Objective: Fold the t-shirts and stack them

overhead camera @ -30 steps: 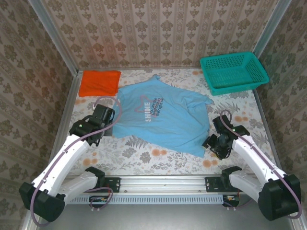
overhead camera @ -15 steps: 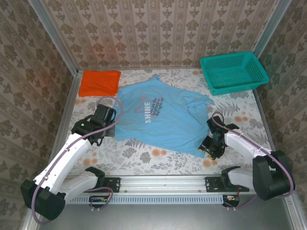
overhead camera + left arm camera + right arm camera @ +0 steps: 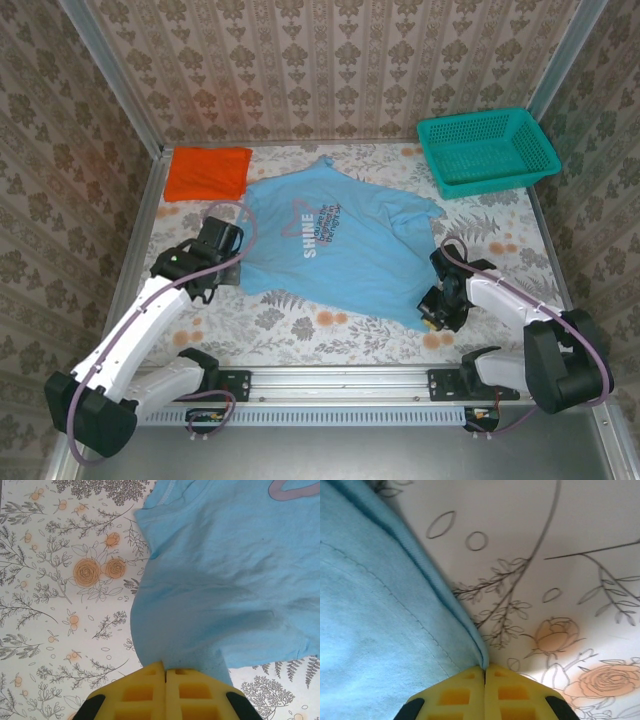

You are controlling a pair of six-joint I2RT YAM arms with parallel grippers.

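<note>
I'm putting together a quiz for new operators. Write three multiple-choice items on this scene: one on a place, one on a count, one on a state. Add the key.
1. Where on the table does the orange t-shirt lie?
A. far left corner
B. near right corner
C. middle

2. How many t-shirts are in sight?
A. one
B. two
C. three

3. What is the right tool doing?
A. standing open over bare table
B. shut on the hem of the light blue t-shirt
C. shut on the orange t-shirt

Key:
1 A, it lies folded where the far and left walls meet.
2 B, there is the orange one and the light blue one.
3 B, the right wrist view shows its pads pressed together with the blue hem running in between them.
</note>
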